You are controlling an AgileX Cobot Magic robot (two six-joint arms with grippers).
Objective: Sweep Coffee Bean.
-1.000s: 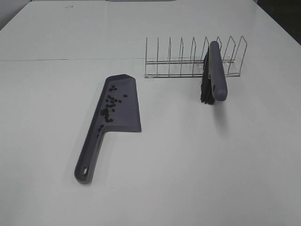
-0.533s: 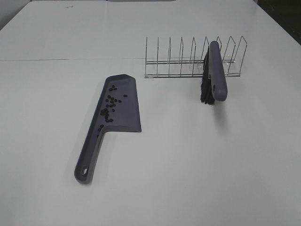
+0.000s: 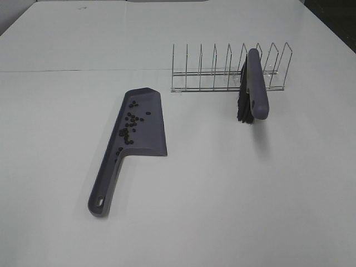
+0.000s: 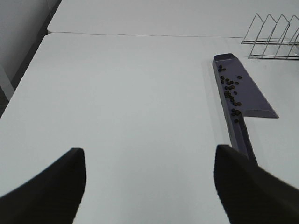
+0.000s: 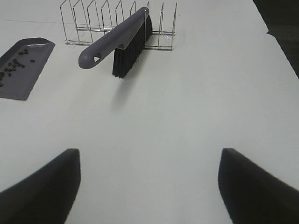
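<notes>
A purple-grey dustpan (image 3: 146, 119) lies flat on the white table, handle toward the front. Several dark coffee beans (image 3: 129, 125) lie in its tray; they also show in the left wrist view (image 4: 231, 93) and partly in the right wrist view (image 5: 13, 65). A purple-grey brush (image 3: 253, 86) with black bristles leans in the wire rack (image 3: 222, 72); it also shows in the right wrist view (image 5: 117, 39). My left gripper (image 4: 149, 179) is open and empty, well short of the dustpan (image 4: 243, 93). My right gripper (image 5: 149, 179) is open and empty, well short of the brush.
The wire rack (image 5: 117, 23) stands at the back right of the white table (image 3: 233, 194). A seam (image 3: 83, 70) runs across the table's back. The table's right edge (image 5: 280, 51) drops to dark floor.
</notes>
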